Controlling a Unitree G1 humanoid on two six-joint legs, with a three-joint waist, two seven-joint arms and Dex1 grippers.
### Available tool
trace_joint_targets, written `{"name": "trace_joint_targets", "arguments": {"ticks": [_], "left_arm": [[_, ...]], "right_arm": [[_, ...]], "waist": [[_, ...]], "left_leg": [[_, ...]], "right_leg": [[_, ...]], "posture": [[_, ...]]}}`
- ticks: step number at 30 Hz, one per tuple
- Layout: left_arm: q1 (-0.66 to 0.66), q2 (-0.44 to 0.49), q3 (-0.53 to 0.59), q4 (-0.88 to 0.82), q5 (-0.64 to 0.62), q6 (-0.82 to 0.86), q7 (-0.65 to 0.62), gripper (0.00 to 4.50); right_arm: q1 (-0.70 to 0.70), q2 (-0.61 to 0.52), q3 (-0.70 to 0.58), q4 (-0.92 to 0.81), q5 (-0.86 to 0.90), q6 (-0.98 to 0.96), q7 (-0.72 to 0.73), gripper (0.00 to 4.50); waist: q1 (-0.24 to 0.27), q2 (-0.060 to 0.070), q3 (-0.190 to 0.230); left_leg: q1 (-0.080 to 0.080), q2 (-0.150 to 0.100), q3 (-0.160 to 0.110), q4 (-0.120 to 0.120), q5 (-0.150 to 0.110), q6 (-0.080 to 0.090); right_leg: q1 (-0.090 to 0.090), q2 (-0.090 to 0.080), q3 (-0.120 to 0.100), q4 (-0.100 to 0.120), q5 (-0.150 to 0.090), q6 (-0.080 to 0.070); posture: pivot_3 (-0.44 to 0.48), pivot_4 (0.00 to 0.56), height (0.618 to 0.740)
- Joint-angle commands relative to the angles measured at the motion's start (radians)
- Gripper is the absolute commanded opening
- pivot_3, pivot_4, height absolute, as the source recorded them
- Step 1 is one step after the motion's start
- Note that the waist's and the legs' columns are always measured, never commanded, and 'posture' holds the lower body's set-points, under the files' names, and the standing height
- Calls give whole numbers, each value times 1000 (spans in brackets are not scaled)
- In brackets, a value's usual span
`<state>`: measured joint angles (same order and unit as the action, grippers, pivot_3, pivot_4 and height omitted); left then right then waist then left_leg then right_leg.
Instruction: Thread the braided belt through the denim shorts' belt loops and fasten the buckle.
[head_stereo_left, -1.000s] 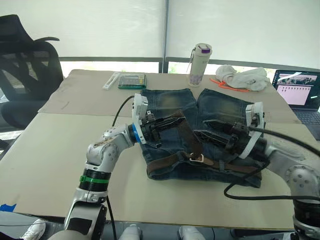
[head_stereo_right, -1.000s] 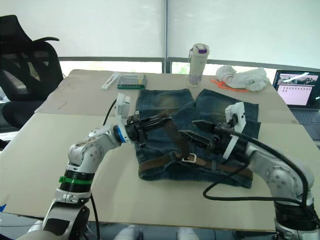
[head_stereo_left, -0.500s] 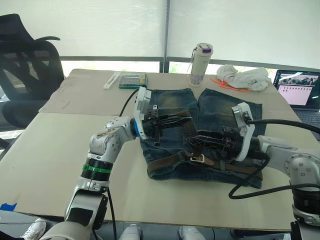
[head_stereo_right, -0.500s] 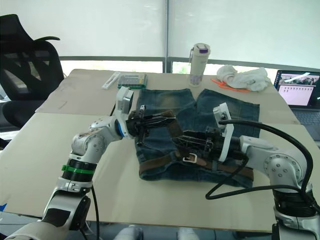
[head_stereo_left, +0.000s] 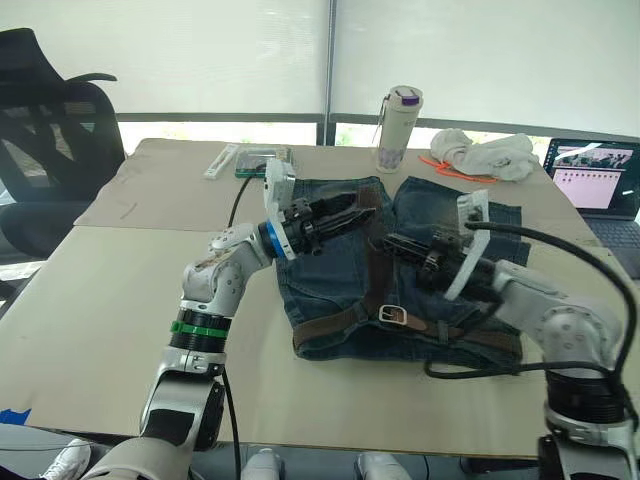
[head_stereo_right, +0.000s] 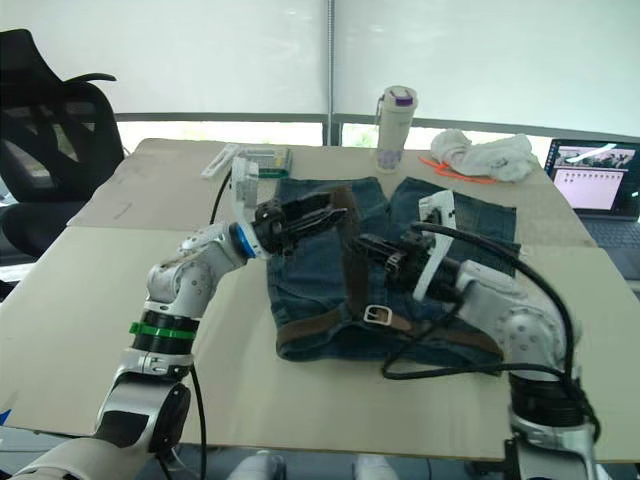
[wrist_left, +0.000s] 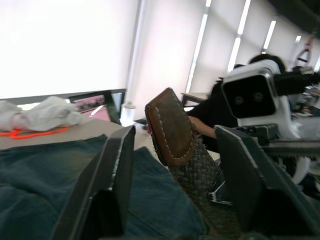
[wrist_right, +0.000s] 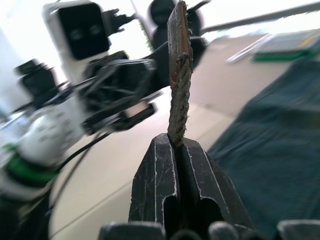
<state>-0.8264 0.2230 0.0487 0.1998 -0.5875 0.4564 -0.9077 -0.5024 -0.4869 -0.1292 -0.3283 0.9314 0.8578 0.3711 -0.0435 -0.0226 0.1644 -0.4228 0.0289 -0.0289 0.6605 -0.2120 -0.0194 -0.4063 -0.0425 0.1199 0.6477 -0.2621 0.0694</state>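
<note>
Right gripper (wrist_right: 176, 150) pinches the belt (wrist_right: 179, 75) tight; left gripper (wrist_left: 172, 165) gapes wide around its tip, above the shorts (head_stereo_left: 330, 290).

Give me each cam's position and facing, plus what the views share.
Left and right eye views: on the head, looking forward and down at the denim shorts on the table; both arms show.
Left wrist view: along the open left hand at the braided belt tip between its fingers.
Right wrist view: along the right hand, shut on the belt, facing the left hand.
Shared: belt, shorts.
</note>
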Motion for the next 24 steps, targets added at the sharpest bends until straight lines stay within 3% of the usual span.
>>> {"name": "trace_joint_targets", "arguments": {"ticks": [1, 2, 4, 11, 17, 24], "left_arm": [[-3, -16, 30, -66, 17, -4, 116, 4133], [3, -19, 27, -81, 22, 2, 138, 4474], [14, -29, 13, -104, 49, 0, 193, 4474], [55, -193, -19, -196, 132, 63, 533, 4474], [91, -293, -36, -274, 97, 140, 638, 4474], [93, -339, -12, -276, 71, 159, 684, 4474]], "right_arm": [[11, 12, 72, -50, -243, -152, -94, 0], [20, 11, 100, -54, -304, -188, -101, 0], [36, 8, 151, -52, -425, -263, -121, 0], [79, -44, 366, 7, -1041, -594, -323, 0], [80, -27, 401, 27, -1254, -681, -371, 0], [81, -2, 400, 47, -1359, -760, -355, 0]], "waist": [[1, 0, 0], [2, 0, 0], [6, 0, 0], [10, 0, 0], [3, 0, 0], [3, 0, 0]], "left_leg": [[0, 0, 0, 0, 0, 0], [0, 0, 0, 0, 0, 0], [0, 0, 0, 0, 0, 0], [-1, -1, 0, 0, 0, 0], [0, -1, 1, 0, 0, 0], [0, -1, 1, 0, 0, 0]], "right_leg": [[0, 0, 0, 0, 0, 0], [0, 0, 0, 0, 0, 0], [0, -1, 0, 0, 0, 0], [0, -1, 0, 0, 0, 0], [-1, -1, 1, 0, 0, 0], [0, -1, 1, 0, 0, 0]], "posture": [[0, 150, 737], [0, 150, 737], [0, 150, 737], [0, 150, 737], [0, 150, 737], [0, 150, 737]]}}
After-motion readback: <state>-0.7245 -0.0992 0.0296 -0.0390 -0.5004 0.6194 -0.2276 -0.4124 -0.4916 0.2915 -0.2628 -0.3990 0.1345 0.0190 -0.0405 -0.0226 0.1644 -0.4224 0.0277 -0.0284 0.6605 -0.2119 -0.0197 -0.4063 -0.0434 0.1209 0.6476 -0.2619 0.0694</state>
